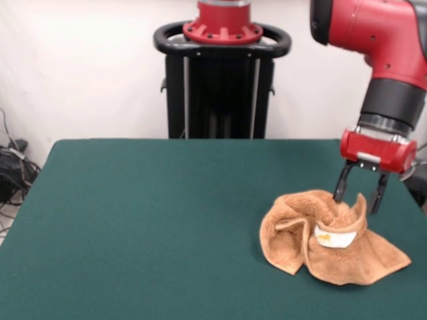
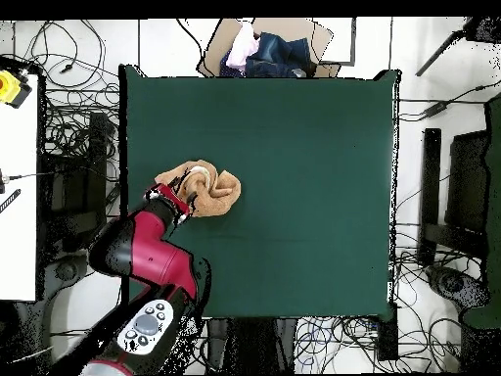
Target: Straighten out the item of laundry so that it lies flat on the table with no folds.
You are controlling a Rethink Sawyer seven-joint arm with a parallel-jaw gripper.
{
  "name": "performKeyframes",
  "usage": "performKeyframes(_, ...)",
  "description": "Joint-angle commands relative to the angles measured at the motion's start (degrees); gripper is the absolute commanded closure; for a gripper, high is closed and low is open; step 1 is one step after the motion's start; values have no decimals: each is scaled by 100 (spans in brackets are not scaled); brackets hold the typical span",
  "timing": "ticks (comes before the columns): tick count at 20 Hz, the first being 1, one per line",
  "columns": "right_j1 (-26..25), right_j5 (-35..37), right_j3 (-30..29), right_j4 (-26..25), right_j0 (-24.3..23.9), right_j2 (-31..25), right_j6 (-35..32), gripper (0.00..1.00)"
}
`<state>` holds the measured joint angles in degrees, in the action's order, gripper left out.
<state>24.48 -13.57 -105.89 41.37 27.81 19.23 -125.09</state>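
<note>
We see the table (image 1: 147, 220), its dark green top filling most of the front view, with the black pedestal (image 1: 221, 87) standing behind its far edge. Across that far edge the red arm (image 1: 380, 40) reaches down toward the right-hand side of the front view; from overhead the same arm (image 2: 147, 257) crosses the edge nearest the robot's base and ends close to the table's left edge.

Next comes the towel (image 1: 330, 240), an orange-tan terry cloth lying bunched and folded on the table, near the right edge in the front view and nearer the front edge than the far one. From overhead the towel (image 2: 207, 186) sits just inside the left edge, roughly halfway along it. One part of it stands up as a curled ridge, and a white tag (image 1: 335, 237) shows on that raised fold.

The gripper (image 1: 360, 190) stands over the towel's top with its two black fingers (image 1: 342, 183) spread apart, one tip reaching the cloth, the other just behind the raised fold. We see no cloth pinched between them.
</note>
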Motion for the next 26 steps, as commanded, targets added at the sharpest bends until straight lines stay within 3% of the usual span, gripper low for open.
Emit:
performKeyframes(1,-486,-108,482,205,-89,-382,-929,0)
performKeyframes(9,-626,-162,624,442,105,-167,-956,0)
performKeyframes(10,-637,-146,632,452,124,-138,-957,100)
performKeyframes(15,-590,-127,607,243,30,-198,-933,100)
performKeyframes(25,-759,138,730,591,299,87,-874,100)
performKeyframes(26,-748,77,713,560,288,66,-924,0)
